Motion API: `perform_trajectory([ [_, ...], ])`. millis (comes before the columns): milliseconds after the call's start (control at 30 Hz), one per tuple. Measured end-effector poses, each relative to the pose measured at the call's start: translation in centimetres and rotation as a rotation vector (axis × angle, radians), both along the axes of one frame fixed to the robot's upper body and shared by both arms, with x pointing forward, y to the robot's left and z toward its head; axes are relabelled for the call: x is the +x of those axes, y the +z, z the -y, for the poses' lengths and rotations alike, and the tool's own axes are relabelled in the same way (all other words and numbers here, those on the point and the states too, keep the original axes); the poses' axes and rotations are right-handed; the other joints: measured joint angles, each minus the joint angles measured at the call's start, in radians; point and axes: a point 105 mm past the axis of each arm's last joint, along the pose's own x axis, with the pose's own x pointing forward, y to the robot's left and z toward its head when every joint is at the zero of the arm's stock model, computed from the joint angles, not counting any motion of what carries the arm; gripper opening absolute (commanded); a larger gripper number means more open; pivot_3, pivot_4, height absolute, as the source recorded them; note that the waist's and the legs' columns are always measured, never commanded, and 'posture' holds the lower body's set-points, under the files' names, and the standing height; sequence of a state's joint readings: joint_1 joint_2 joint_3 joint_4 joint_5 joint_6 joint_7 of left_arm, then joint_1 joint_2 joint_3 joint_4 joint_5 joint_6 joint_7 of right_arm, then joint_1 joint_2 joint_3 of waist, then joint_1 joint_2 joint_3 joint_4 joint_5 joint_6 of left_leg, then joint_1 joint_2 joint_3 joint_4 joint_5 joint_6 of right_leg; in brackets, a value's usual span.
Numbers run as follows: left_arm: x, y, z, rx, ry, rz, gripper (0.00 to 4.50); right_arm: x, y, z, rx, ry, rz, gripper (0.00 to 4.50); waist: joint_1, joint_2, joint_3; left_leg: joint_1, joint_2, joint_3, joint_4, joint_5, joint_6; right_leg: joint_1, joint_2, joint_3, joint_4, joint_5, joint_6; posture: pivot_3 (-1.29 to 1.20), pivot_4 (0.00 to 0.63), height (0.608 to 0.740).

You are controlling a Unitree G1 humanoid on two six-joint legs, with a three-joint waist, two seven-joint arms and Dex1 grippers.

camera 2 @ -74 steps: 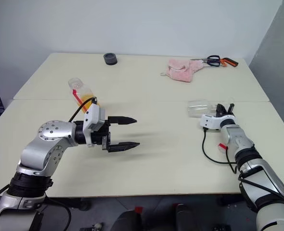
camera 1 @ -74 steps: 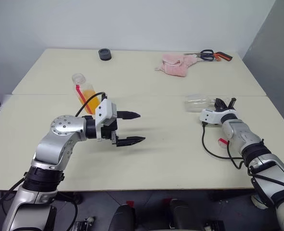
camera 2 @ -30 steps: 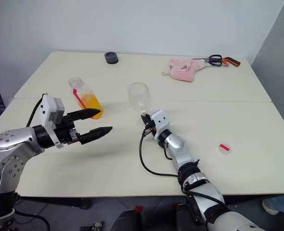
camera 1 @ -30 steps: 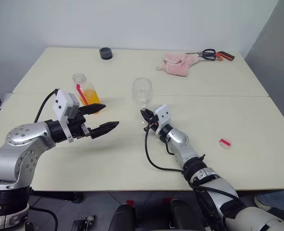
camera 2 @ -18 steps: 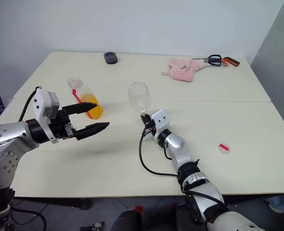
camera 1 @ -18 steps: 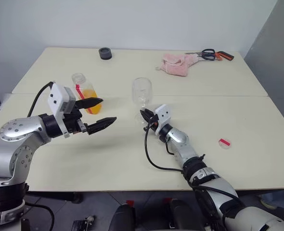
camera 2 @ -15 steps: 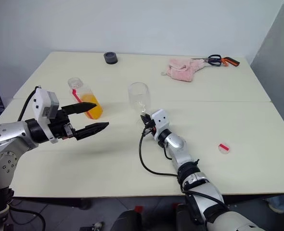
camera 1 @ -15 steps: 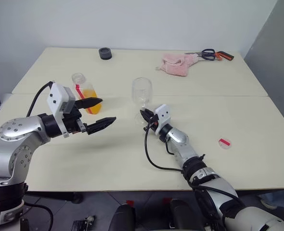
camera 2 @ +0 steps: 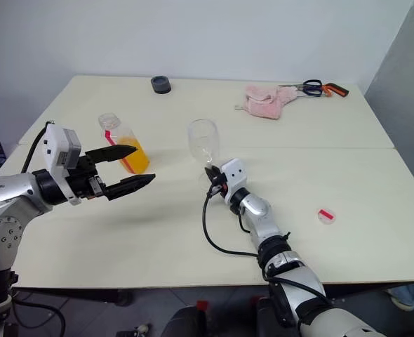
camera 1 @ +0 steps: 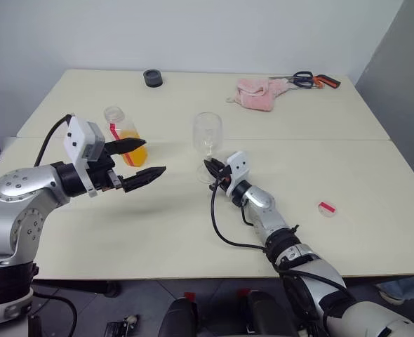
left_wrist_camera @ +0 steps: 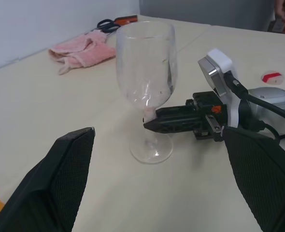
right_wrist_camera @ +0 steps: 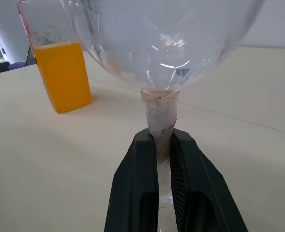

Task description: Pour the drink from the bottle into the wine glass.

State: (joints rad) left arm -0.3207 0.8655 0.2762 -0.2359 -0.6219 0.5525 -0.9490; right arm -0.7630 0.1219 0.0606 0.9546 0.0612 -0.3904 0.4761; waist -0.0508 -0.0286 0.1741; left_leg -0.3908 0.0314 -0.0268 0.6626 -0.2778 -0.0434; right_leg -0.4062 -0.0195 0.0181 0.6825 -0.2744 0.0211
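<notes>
Black fingers of the right gripper pinch the stem of the clear stemmed wine glass, which stands upright and empty at the cream desk's centre; that arm reaches forward, low over the desk. At nine o'clock from the glass, the left gripper hovers near level, fingers spread wide, holding nothing. Behind it stands the uncapped clear plastic bottle, half full of orange drink.
</notes>
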Motion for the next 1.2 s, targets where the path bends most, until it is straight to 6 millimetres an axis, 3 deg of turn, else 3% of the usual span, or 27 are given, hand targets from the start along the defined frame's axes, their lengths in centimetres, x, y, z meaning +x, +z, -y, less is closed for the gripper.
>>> perform_trajectory([
  [600,0.3,0.6,-0.1,-0.01,0.005,0.024,4.5,0.0,0.0,-0.1,-0.002,0.003,-0.008,0.07,-0.002,0.0,0.0,0.0,0.0,0.0,0.0,0.0,0.0,0.0,0.0,0.0,0.0,0.0,0.0,0.0,0.15,0.74],
  [1000,0.3,0.8,0.1,-0.017,0.0,0.036,4.5,0.0,-0.9,-0.1,-0.015,0.006,-0.056,4.33,-0.002,0.0,0.0,0.0,0.0,0.0,0.0,0.0,0.0,0.0,0.0,0.0,0.0,0.0,0.0,0.0,0.15,0.74],
  [1200,0.4,0.8,0.2,-0.023,-0.003,0.037,4.5,-0.2,-1.2,-0.1,-0.018,0.02,-0.07,4.47,-0.002,0.0,0.0,0.0,0.0,0.0,0.0,0.0,0.0,0.0,0.0,0.0,0.0,0.0,0.0,0.0,0.15,0.74],
])
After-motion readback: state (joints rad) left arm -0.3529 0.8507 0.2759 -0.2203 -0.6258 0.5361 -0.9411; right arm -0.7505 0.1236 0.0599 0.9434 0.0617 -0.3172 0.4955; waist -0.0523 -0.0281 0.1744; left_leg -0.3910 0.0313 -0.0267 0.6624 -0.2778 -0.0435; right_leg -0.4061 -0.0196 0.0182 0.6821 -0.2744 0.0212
